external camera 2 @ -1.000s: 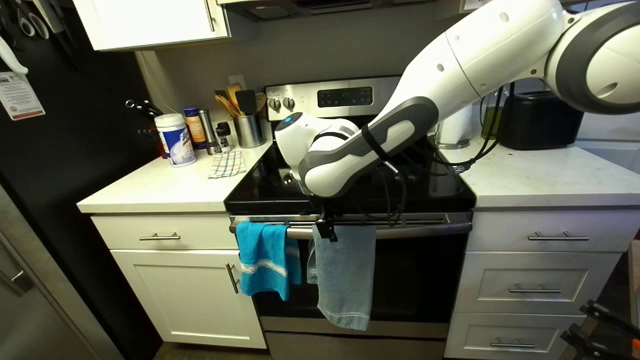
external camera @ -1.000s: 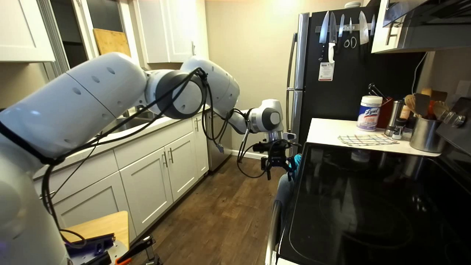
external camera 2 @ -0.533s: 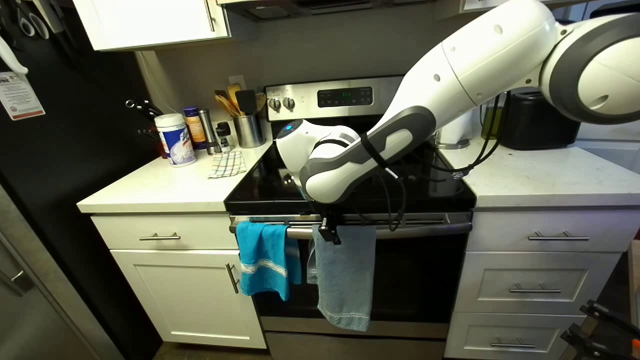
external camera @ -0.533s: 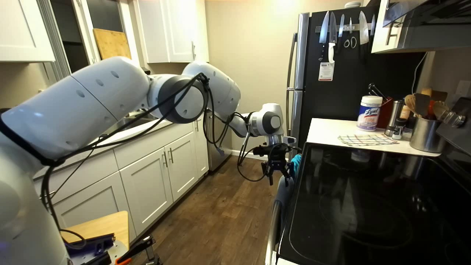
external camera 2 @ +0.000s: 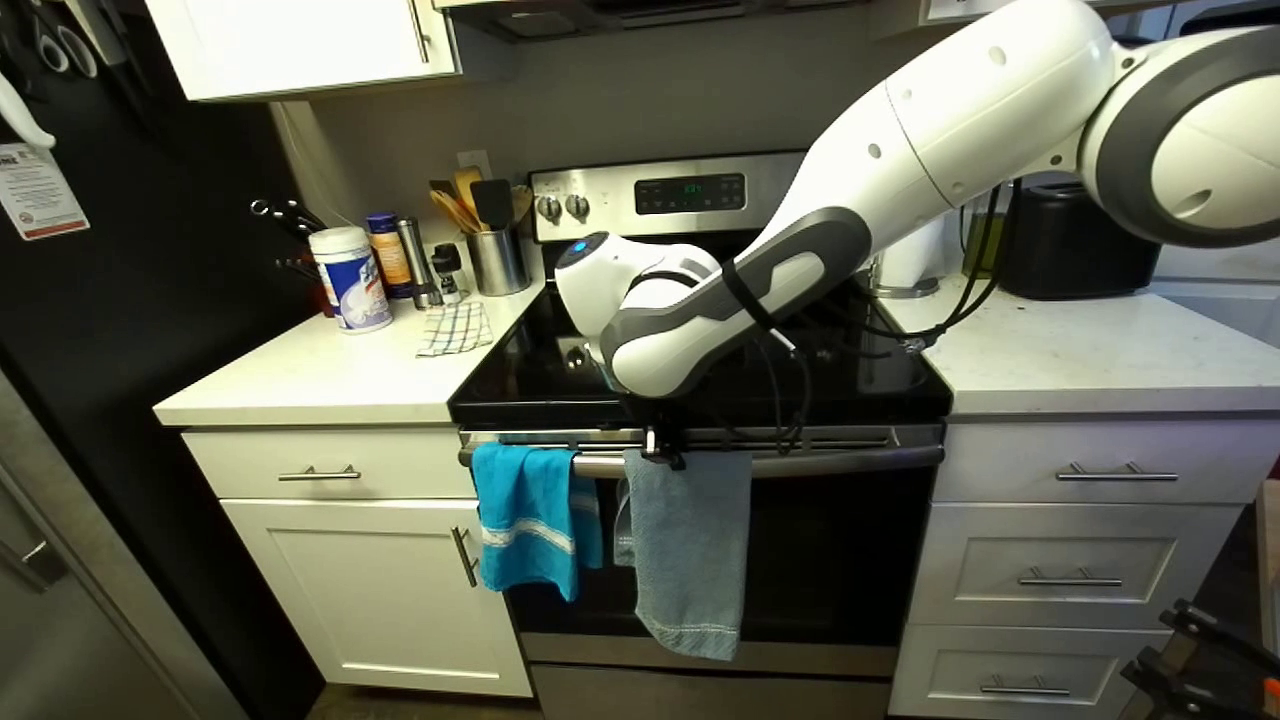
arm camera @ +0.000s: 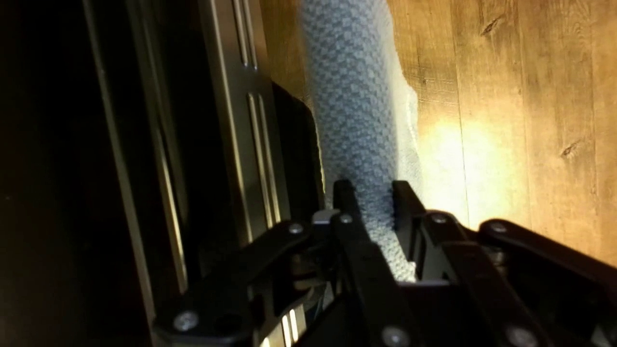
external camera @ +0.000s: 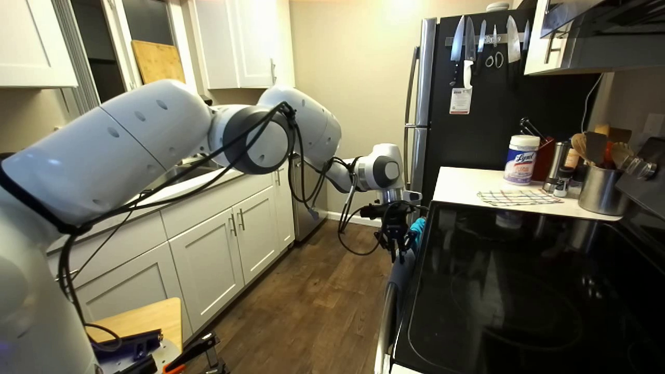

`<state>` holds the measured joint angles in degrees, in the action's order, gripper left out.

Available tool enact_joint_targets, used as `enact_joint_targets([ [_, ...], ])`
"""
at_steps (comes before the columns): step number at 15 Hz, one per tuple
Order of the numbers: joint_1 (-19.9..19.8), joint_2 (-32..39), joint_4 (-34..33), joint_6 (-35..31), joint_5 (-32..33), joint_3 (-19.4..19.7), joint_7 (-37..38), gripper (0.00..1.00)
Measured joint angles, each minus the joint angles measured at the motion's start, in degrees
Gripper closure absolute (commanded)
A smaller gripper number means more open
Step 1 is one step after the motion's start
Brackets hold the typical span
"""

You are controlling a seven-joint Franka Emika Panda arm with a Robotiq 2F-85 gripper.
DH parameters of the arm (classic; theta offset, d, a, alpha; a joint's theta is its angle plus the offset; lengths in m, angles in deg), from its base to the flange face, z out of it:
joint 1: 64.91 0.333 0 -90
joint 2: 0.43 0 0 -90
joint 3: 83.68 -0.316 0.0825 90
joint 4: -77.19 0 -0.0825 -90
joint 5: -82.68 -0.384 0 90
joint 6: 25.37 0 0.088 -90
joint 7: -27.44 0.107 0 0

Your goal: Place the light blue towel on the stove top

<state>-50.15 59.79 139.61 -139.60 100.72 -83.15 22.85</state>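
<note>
The light blue towel (external camera 2: 690,550) is a pale grey-blue cloth draped over the oven's front handle. My gripper (external camera: 398,258) points down at the towel's upper end, beside the front edge of the black glass stove top (external camera: 499,291). In the wrist view the textured fold of the towel (arm camera: 349,86) runs between the two fingers of my gripper (arm camera: 373,193), which press in on it from both sides. The handle under the cloth is hidden there. The forearm covers part of the stove top in an exterior view.
A bright turquoise towel (external camera 2: 530,520) hangs on the same oven handle (external camera 2: 850,460), beside the light blue one. On the counter by the stove are a wipes tub (external camera: 521,160), a checked cloth (external camera: 519,197) and a utensil holder (external camera: 602,189). Knives hang on the fridge (external camera: 499,104).
My gripper has come down a little toward the oven handle, then shifted slightly toward the stove. Its fingers, wide apart before, have drawn together around the light blue towel. Both towels hang as before.
</note>
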Motion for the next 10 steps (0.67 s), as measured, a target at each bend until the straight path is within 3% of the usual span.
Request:
enact_joint_targets([
  [10, -0.08, -0.99, -0.07, -1.74, 0.0, -0.75, 0.0, 0.99],
])
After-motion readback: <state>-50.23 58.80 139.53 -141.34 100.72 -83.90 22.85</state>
